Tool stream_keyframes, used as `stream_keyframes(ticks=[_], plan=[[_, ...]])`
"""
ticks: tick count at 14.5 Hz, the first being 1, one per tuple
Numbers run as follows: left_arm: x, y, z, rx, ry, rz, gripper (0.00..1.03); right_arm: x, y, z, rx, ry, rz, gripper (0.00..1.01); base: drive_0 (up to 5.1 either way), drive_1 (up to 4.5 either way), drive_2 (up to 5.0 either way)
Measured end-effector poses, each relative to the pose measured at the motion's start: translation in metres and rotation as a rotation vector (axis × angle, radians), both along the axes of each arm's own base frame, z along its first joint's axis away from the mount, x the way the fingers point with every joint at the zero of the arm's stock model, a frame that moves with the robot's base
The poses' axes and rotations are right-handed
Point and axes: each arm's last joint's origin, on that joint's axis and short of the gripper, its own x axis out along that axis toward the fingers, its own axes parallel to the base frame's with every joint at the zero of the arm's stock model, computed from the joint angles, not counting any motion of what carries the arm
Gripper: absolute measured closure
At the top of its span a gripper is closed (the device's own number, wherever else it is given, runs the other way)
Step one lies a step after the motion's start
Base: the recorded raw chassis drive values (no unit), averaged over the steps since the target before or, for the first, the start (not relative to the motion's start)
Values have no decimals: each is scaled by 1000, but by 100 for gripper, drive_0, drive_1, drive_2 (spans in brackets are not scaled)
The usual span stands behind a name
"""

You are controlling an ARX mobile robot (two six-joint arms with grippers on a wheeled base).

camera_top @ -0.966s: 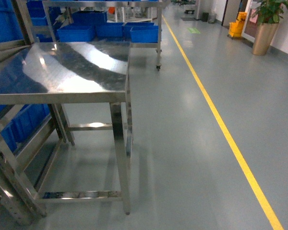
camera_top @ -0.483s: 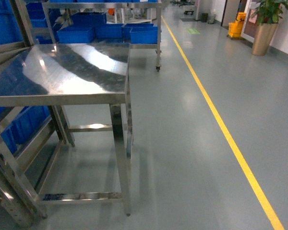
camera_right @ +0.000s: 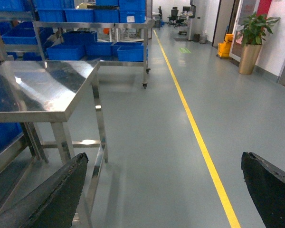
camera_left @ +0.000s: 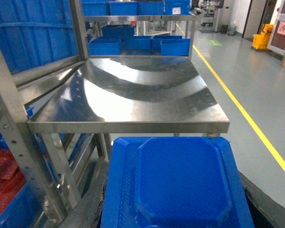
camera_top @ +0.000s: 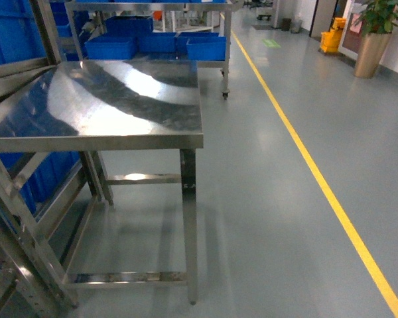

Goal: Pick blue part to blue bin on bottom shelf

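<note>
- My left gripper [camera_left: 175, 209] has its jaws clenched on the blue part [camera_left: 178, 183], a flat square moulded piece that fills the lower half of the left wrist view; I see 1 dark finger [camera_left: 88, 209] at its left edge and another at its right.
- My right gripper [camera_right: 166, 190] is released, jaws spread wide with nothing but floor between them.
- By my judgement the pick is done and the carry is under way; the drop into the blue bin is all still ahead.
- I cannot pick out the bottom shelf for certain. In the left wrist view a steel rack [camera_left: 12, 128] stands at 9 o'clock, with a blue bin [camera_left: 9, 213] low at 8 o'clock that seems to hold red-wrapped items; whether that is my target I cannot tell.
- The steel table [camera_top: 99, 106] is straight ahead at 12 o'clock from the part, polished and mirror-bright with streaky glare.
- The floor [camera_top: 265, 199] is smooth grey with 1 yellow line [camera_top: 318, 179] running from 12 toward 5 o'clock in the head view.
- Further back at 12 o'clock is a wheeled rack of blue bins [camera_top: 156, 43]; at 1 o'clock, a potted plant [camera_top: 371, 40] and a yellow mop bucket [camera_top: 331, 36].
</note>
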Motion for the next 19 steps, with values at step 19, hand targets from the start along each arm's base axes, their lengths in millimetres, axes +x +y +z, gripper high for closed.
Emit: stream_keyframes(ticks=[19], plan=[[0, 0, 0, -1, -2, 3, 58, 0, 0, 0, 0, 1, 0, 3, -495, 248, 248]])
